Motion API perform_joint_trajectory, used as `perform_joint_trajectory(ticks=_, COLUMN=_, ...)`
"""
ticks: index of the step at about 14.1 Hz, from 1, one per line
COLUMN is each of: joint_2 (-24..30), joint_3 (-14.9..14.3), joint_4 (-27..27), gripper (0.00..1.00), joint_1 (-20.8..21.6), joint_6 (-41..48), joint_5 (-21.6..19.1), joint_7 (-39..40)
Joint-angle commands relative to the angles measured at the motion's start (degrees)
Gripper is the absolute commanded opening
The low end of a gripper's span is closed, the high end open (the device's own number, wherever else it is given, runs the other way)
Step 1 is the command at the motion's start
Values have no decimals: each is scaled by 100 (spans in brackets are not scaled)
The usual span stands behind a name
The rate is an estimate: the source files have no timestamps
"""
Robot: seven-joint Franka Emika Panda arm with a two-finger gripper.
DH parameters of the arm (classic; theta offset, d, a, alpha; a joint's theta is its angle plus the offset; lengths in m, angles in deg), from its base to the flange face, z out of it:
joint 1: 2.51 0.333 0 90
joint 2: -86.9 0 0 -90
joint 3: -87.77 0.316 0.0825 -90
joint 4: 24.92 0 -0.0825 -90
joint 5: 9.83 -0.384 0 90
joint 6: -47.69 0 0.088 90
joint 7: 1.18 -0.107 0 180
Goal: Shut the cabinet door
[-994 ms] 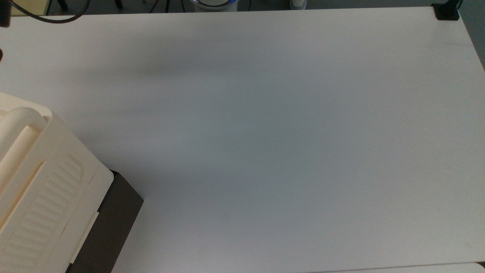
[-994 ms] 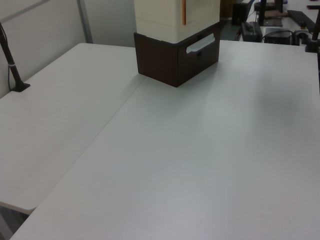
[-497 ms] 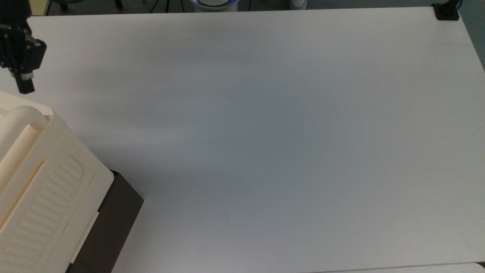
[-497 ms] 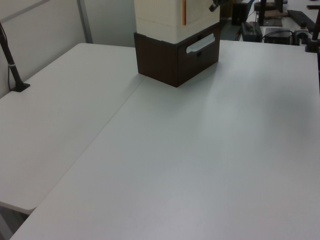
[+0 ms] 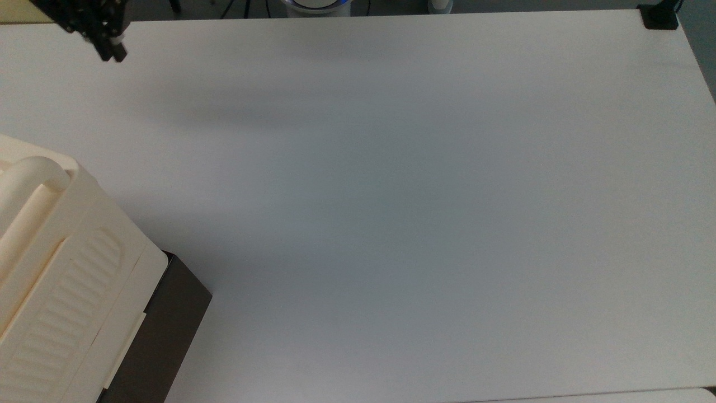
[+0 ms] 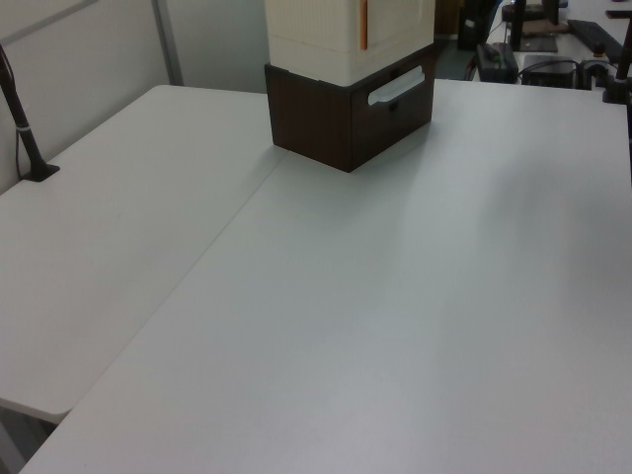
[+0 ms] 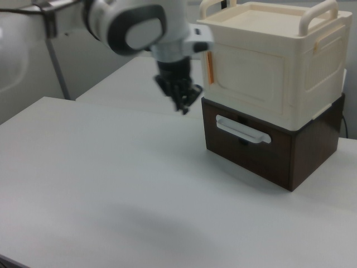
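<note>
The cabinet (image 7: pixel 279 67) is a cream boxy unit with rounded bar handles, standing on a dark brown drawer base (image 7: pixel 262 148). In the right view the cabinet door (image 7: pixel 251 78) is its front panel and lies flush with the body, with an orange strip (image 7: pixel 210 67) at its left edge. The ribbed top of the cabinet (image 5: pixel 67 280) fills the top view's lower left corner, and the cabinet (image 6: pixel 346 30) also stands at the far end in the left view. My gripper (image 7: pixel 183 106) hangs slightly open and empty just left of the door, clear of it. In the top view, the gripper (image 5: pixel 112 53) is at the upper left.
The white table (image 5: pixel 391 196) spreads wide around the cabinet. A white drawer handle (image 7: pixel 242 129) sticks out from the brown base. A black clamp (image 5: pixel 659 17) sits at the table's far corner, and a dark post (image 6: pixel 25 128) stands at the left view's left.
In the top view my gripper has moved up and to the right, away from the cabinet's corner. The cabinet has not moved.
</note>
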Motion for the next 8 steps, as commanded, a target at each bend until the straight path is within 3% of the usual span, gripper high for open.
perform_joint_trajectory(ticks=1, joint_2=570, joint_3=3, joint_4=169, gripper=100, joint_1=426, joint_6=925, joint_5=297, joint_7=49)
perform_joint_trajectory(ticks=3, joint_2=763, joint_3=3, joint_4=186, gripper=100, joint_1=750, joint_6=1250, joint_5=305, joint_7=-99)
perform_joint_trajectory(ticks=6, joint_2=887, joint_3=3, joint_4=186, gripper=100, joint_1=1514, joint_6=1471, joint_5=927, joint_7=-1012)
perform_joint_trajectory(ticks=8, joint_2=896, joint_3=38, joint_4=186, gripper=100, joint_1=1613, joint_6=1437, joint_5=1008, joint_7=-997)
